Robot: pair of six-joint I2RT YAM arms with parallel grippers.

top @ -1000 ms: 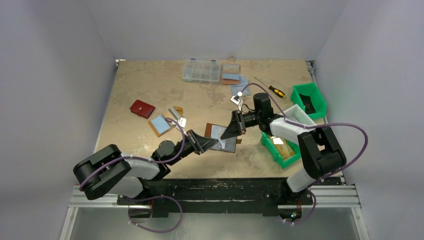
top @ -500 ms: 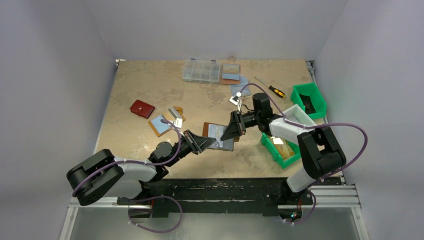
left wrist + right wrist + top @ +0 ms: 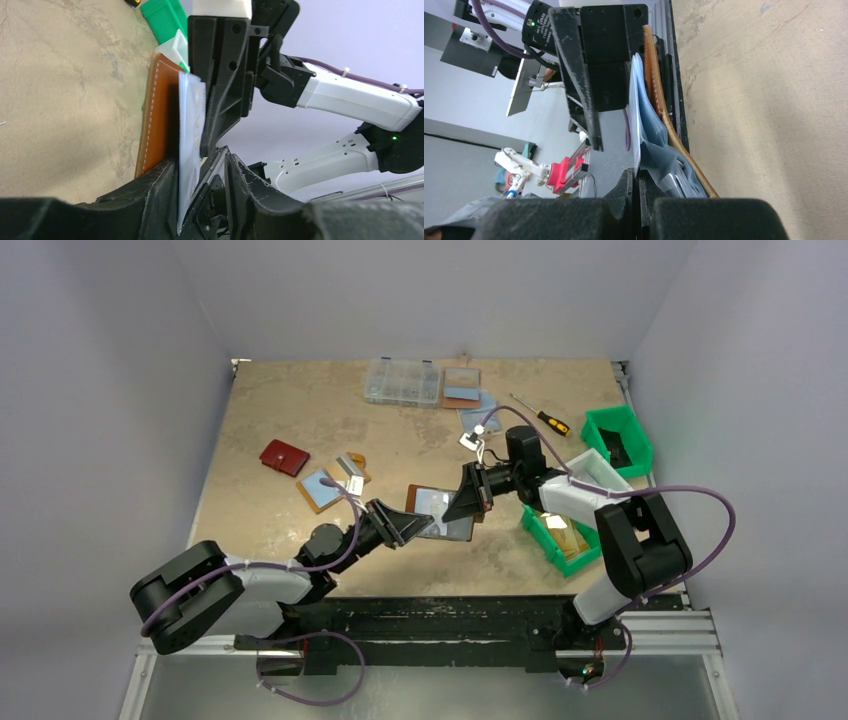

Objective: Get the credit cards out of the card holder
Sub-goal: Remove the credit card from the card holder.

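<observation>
Near the middle of the table (image 3: pixel 300 410), toward its near edge: card holder (image 3: pixel 458 530) open between the two grippers.
Clear sleeves (image 3: pixel 192 125) fan away from the brown leather cover. Left gripper (image 3: pixel 200 160) has its jaws parted, one finger on each side of the sleeves' edge, not clamped on them. Right gripper (image 3: pixel 635 172) has its fingers pressed together at the sleeves' opposite edge. A thin pale sheet runs down to the tips, and it may be a sleeve or a card.

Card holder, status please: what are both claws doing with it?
Left gripper open around sleeves. Right gripper shut on card holder sleeve edge. Holder held open between arms; nothing blocking.
</observation>
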